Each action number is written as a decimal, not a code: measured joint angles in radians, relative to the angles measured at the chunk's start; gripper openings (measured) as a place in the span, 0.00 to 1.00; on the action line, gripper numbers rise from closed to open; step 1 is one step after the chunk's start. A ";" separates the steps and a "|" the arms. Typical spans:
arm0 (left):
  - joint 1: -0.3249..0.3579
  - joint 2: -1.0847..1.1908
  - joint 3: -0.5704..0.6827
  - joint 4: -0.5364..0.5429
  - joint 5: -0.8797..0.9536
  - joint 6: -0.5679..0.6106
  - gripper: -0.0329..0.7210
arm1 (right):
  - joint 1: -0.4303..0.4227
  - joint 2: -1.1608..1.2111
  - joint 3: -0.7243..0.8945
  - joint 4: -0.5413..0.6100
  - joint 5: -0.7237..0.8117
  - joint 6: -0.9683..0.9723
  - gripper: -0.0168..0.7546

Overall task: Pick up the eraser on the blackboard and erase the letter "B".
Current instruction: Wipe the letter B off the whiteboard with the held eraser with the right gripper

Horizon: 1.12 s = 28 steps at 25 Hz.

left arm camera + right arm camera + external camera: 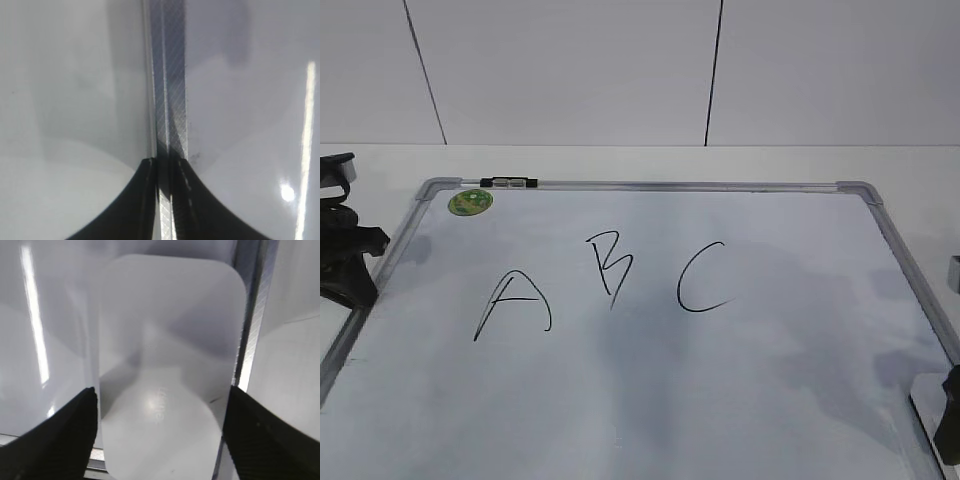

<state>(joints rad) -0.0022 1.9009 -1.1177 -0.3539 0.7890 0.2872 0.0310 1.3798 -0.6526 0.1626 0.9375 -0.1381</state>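
1. Exterior view: blackboard lying flat, white surface, grey metal frame, grey corner caps at the far corners.
2. Written across the middle in thin black marker: "A" at left, letter "B" in the centre, slanted and set a little farther back, "C" at right. All three intact, no smearing on the strokes.
3. Near the far left corner: round green sticker on the board, and just beside it a small black-and-clear marker lying along the far frame rail.
4. Left gripper at the board's left edge, fingers nearly pressed together, only a narrow slit between them, nothing pinched; in the left wrist view directly over the grey frame rail.
5. Right wrist view: eraser, white rounded block, lying by the board's right frame rail, faint grey mark on top.
6. Right gripper spread wide, one dark finger on each side of the eraser, straddling it; contact with its sides impossible to tell.
7. Exterior view again: eraser only partly visible at the lower right edge, well apart from the letter "B".
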 joint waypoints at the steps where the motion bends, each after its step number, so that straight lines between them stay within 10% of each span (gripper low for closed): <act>1: 0.000 0.000 0.000 0.000 0.000 0.000 0.14 | 0.000 0.004 0.000 0.003 -0.004 -0.004 0.81; 28: 0.000 0.000 0.000 0.002 0.000 0.002 0.13 | 0.000 0.084 -0.003 0.006 -0.024 0.000 0.71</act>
<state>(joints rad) -0.0022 1.9009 -1.1177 -0.3521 0.7890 0.2889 0.0310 1.4633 -0.6559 0.1686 0.9139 -0.1384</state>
